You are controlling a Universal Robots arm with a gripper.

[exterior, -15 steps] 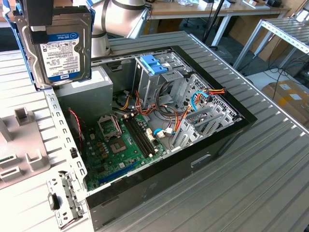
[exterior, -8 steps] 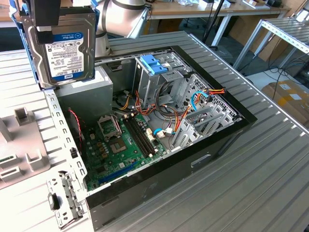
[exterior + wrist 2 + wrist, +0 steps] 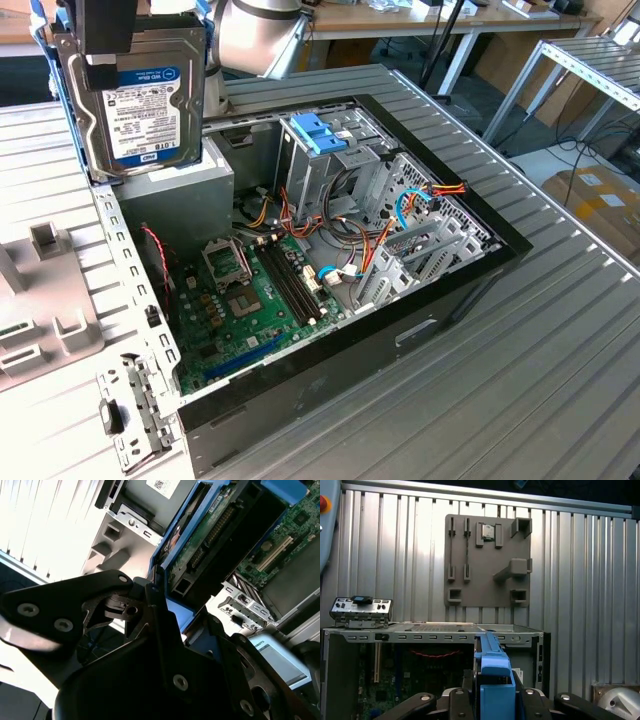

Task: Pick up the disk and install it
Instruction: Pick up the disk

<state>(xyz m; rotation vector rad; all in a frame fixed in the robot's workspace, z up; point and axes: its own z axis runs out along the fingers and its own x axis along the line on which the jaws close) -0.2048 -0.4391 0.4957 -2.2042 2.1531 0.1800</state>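
The disk [image 3: 140, 95] is held upright in the upper left of the exterior view, raised above the open computer case [image 3: 400, 335], over the corner where the grey power supply [image 3: 185, 185] sits. It is clamped by the gripper [image 3: 103, 60]; in the first wrist view the fingers [image 3: 456, 701] are seen closed against the blue side rails. The white label [image 3: 145, 115] with its blue band is turned toward the exterior camera. The motherboard [image 3: 240, 300] lies exposed inside the case, and a light-blue latch [image 3: 318, 132] is seen atop the drive cage [image 3: 335, 185], near the upper middle. The case is carried by the ribbed metal desk [image 3: 540, 400].
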